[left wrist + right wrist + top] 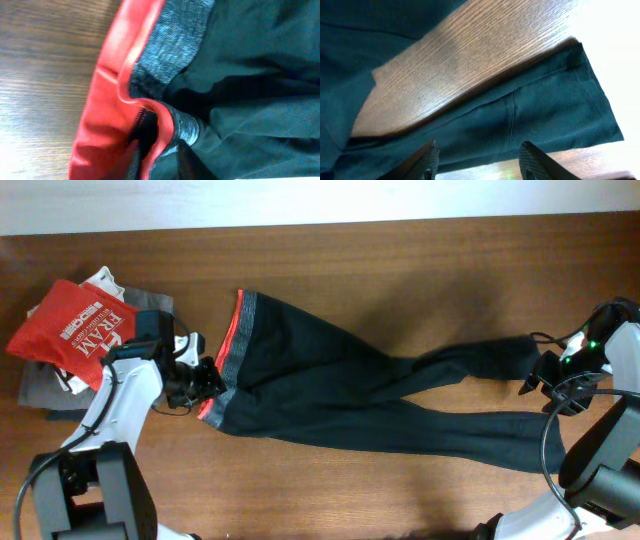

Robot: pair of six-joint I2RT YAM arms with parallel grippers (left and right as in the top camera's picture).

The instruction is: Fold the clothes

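Note:
The black leggings (330, 390) lie spread on the wooden table (420, 270), with the grey waistband (240, 340) and orange-red lining at the left and both legs running right. My left gripper (205, 385) is at the waistband's near corner. In the left wrist view its fingers (162, 157) are closing on a fold of red lining and grey waistband (170, 50). My right gripper (545, 385) is between the two leg ends. In the right wrist view it is open (480, 162), with a leg end of the leggings (530, 115) below it.
A red T-shirt with white print (75, 330) lies on grey folded garments (45, 390) at the far left, just beside my left arm. The table's back edge runs along the top.

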